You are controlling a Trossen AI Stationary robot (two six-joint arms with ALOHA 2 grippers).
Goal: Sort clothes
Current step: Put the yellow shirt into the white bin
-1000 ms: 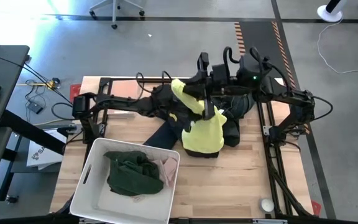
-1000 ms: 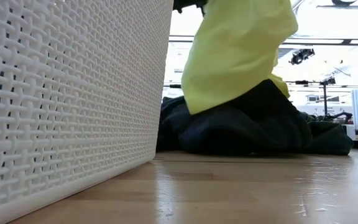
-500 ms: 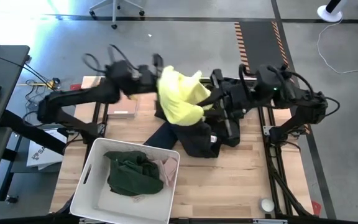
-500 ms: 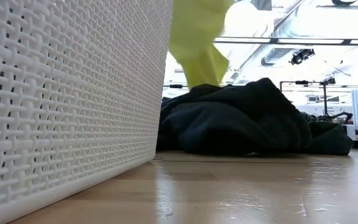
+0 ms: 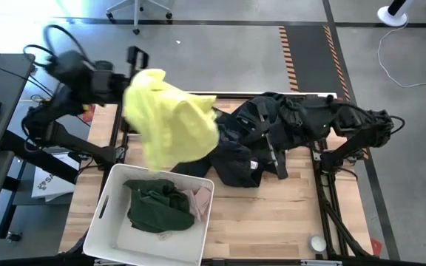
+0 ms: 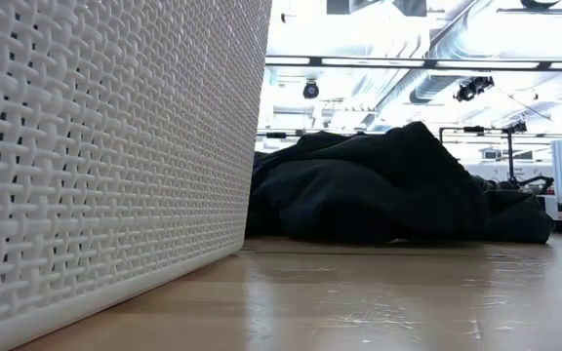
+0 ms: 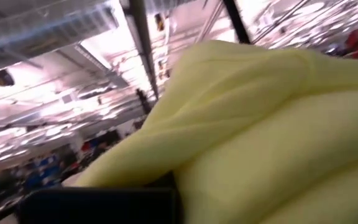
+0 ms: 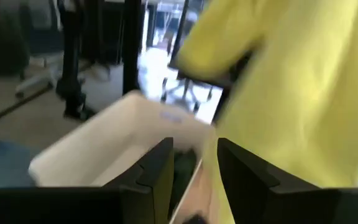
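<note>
- The wooden table (image 5: 272, 214) carries everything else, pale planks bare toward the near edge.
- A white woven bin (image 5: 106, 233) sits at the table's near-left corner; inside lie a dark green garment (image 5: 157, 207) and a pale pink one (image 5: 200, 198).
- The bright yellow garment (image 5: 170, 122) hangs in the air above the table's left side, just beyond the bin; the left gripper (image 5: 133, 85) pinches its upper edge, fingers pressed together on the cloth.
- A heap of dark clothes (image 5: 235, 159) lies mid-table; the low view shows it slumped on the wood.
- The right gripper (image 8: 191, 165) hovers over that heap, fingers spread with nothing between them.
</note>
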